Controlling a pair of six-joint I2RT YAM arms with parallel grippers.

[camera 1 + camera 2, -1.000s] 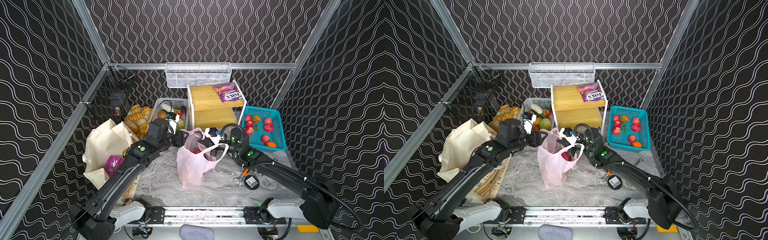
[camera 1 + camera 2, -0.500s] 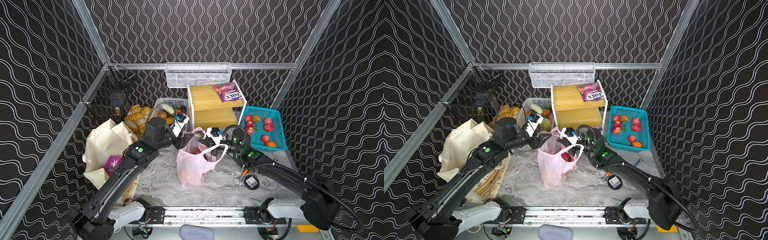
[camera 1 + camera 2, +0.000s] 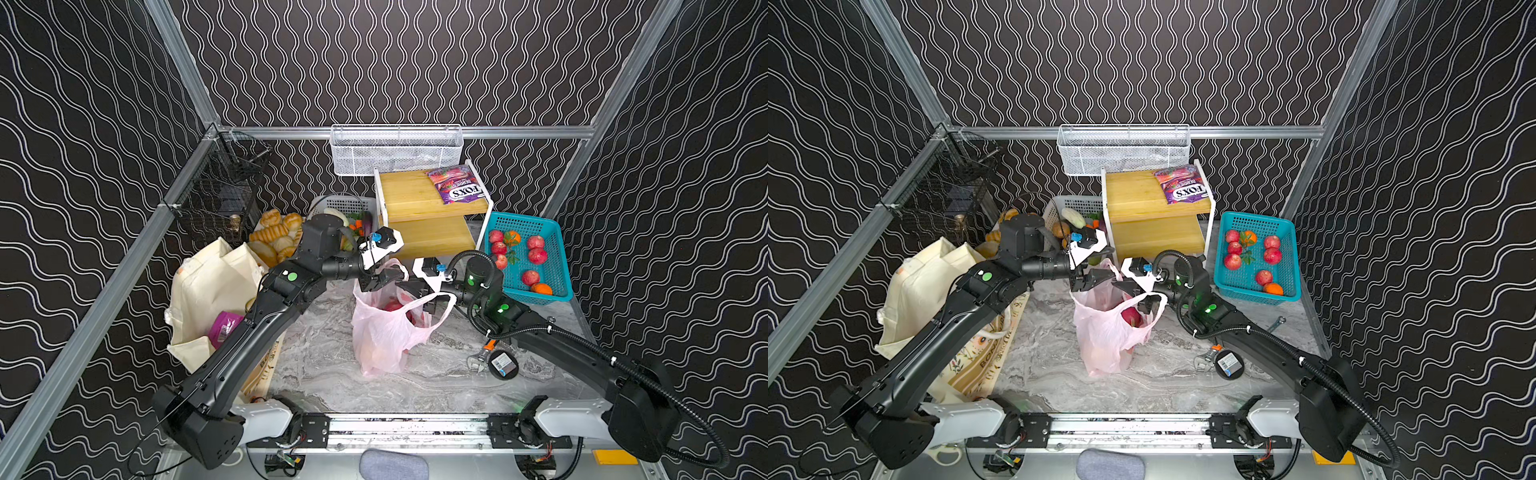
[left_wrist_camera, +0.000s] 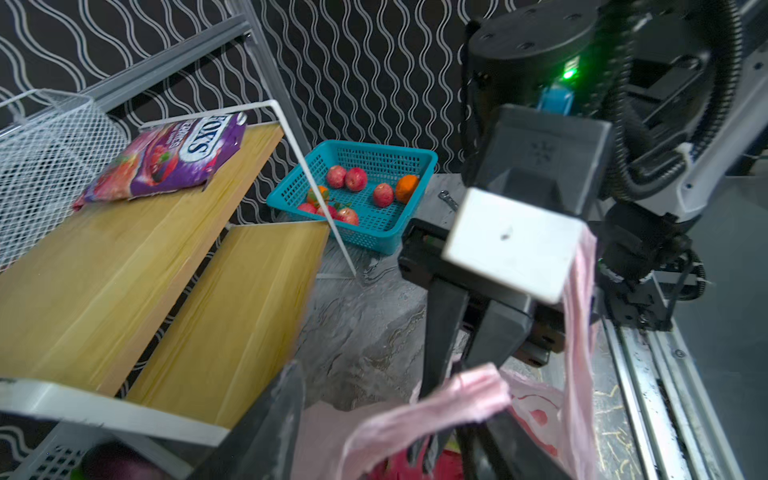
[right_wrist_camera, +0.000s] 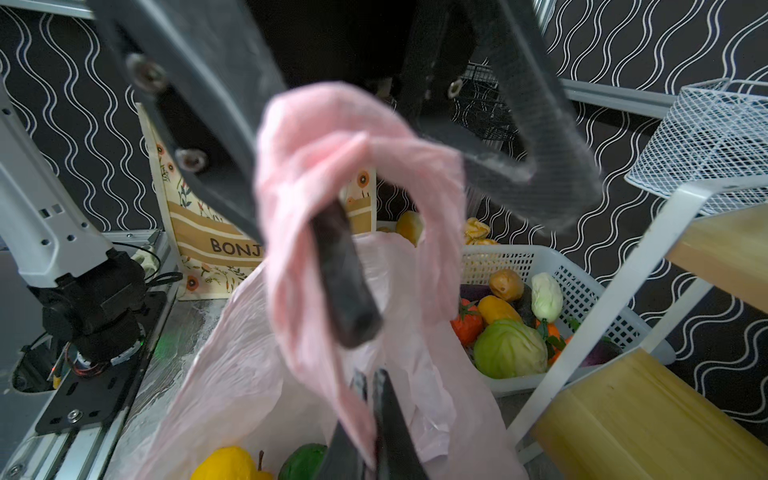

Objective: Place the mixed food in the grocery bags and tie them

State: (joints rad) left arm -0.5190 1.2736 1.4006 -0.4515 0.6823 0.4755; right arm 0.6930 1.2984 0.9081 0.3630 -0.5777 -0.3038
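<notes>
The pink plastic grocery bag (image 3: 384,336) stands upright mid-table in both top views, with a red toy fruit (image 3: 1131,318) inside. The right wrist view also shows a yellow fruit (image 5: 224,463) and a green one (image 5: 301,465) in it. My right gripper (image 3: 407,287) is shut on a twisted pink handle strand (image 5: 357,411). My left gripper (image 3: 384,277) is open just left of it, and one of its fingers (image 5: 345,282) pokes through the loop of that same handle. The cream tote (image 3: 208,286) slumps at the left, holding a magenta pouch (image 3: 224,326). A purple FOX'S bag (image 3: 457,185) lies on the shelf.
A two-step wooden shelf (image 3: 424,208) stands right behind the bag. A teal basket (image 3: 552,232) of apples is at the right, a white basket (image 3: 332,204) of toy vegetables and some bread rolls (image 3: 274,232) at the back left. A tape measure (image 3: 503,365) lies front right.
My left gripper has moved right, up to the bag's top and the right gripper, and opened a little wider. The right gripper has kept its hold in place.
</notes>
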